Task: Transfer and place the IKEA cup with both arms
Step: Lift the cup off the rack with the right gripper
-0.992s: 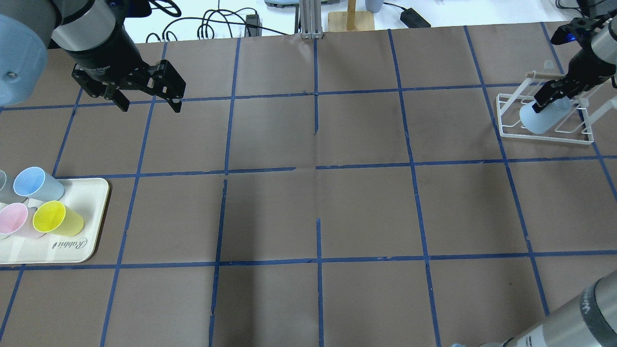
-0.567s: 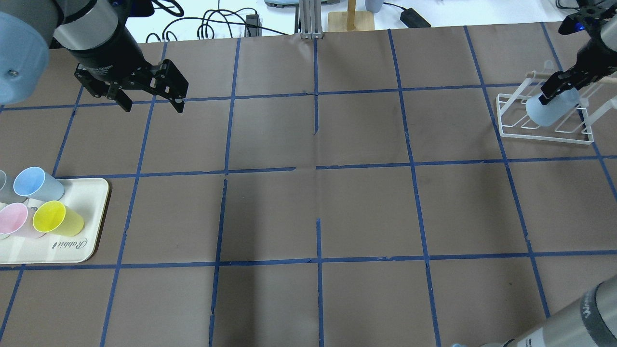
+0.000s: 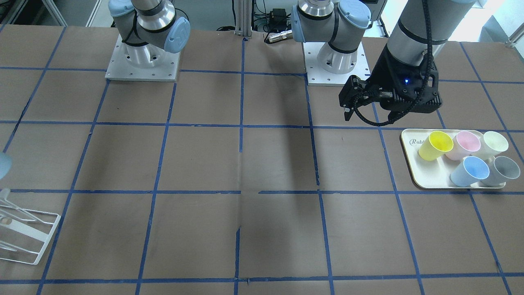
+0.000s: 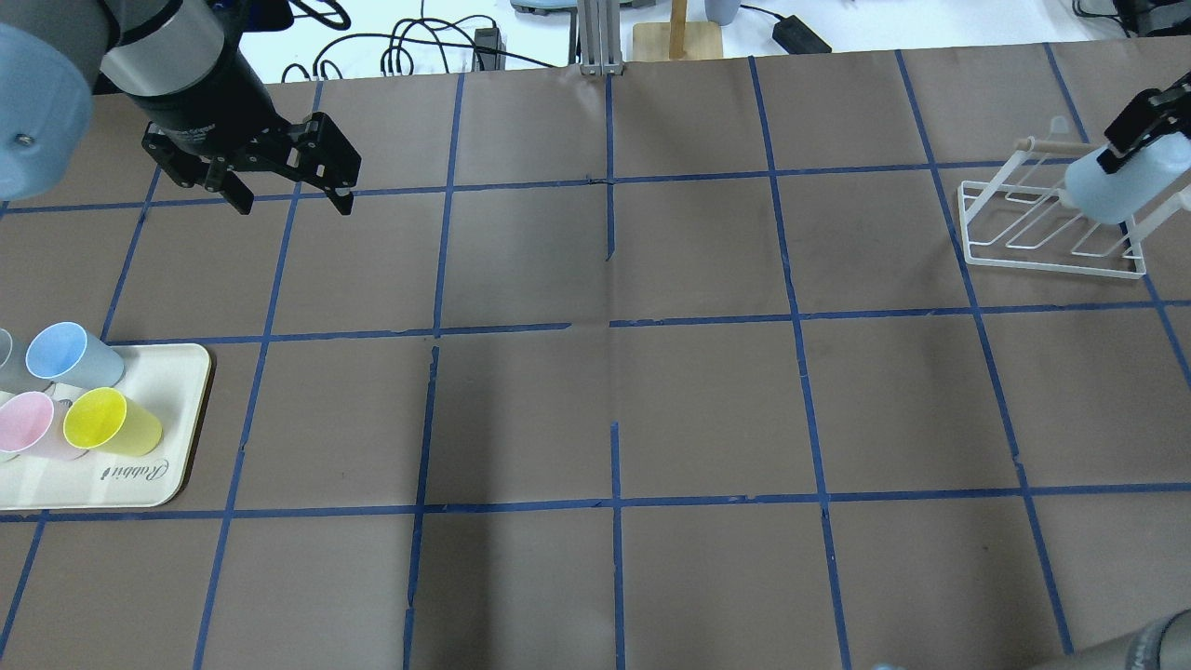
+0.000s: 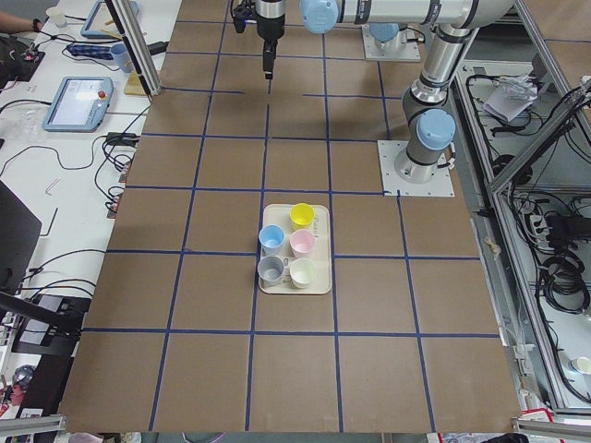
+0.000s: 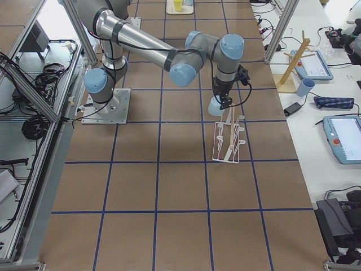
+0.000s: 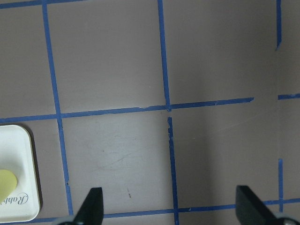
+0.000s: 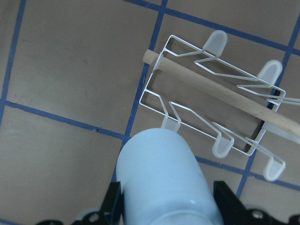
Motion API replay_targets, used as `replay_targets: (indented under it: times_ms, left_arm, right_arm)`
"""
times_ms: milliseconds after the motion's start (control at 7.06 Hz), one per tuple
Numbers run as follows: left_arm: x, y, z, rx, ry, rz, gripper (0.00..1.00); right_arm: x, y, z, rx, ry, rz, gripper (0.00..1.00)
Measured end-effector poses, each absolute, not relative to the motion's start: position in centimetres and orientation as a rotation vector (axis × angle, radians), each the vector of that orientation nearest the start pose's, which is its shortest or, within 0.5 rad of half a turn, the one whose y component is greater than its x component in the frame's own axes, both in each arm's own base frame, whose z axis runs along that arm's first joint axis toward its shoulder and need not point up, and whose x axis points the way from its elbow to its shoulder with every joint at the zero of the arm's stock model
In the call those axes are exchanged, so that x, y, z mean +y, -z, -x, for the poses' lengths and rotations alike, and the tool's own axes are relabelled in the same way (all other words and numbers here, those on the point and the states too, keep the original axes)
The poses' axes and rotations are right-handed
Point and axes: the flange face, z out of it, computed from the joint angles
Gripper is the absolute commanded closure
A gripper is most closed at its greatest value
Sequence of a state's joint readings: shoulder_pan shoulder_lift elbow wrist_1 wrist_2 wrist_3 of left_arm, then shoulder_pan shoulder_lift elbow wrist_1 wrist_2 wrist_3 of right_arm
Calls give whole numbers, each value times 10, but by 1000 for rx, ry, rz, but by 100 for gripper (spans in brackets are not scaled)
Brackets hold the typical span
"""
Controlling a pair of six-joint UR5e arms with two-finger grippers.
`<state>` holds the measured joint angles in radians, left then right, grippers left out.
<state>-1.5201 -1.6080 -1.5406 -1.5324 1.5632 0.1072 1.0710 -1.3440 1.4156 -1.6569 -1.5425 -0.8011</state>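
Overhead exterior: right pincer (image 4: 1121, 149) grasping IKEA cup (image 4: 1112, 191); left pincer (image 4: 291, 205) spread; tray (image 3: 410, 164), five cups (image 3: 466, 145).

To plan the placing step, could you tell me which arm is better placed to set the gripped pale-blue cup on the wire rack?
The right. Its claw is shut on the IKEA cup by the wire rack; the left claw hangs open and empty.

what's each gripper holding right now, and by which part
The right gripper holds the pale-blue IKEA cup, one finger on each side of its wall at the end nearest the wrist. The left gripper is open and empty.
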Motion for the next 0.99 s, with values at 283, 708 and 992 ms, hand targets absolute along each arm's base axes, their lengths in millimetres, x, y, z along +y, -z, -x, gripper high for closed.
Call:
replay_targets:
  times_ms: [283,708,992]
  left_arm:
    - [-520,-481,110,3178,36,-65,0]
    - [-520,-493,121,3309,97,-59,0]
    - [-527,-507,130,3487,171,-33,0]
  right_arm:
    - [-559,-499,133,2956,105,447,47]
    - [-553,-522,62,2490,257,340,48]
    - [-558,-529,-14,2211,281,323,49]
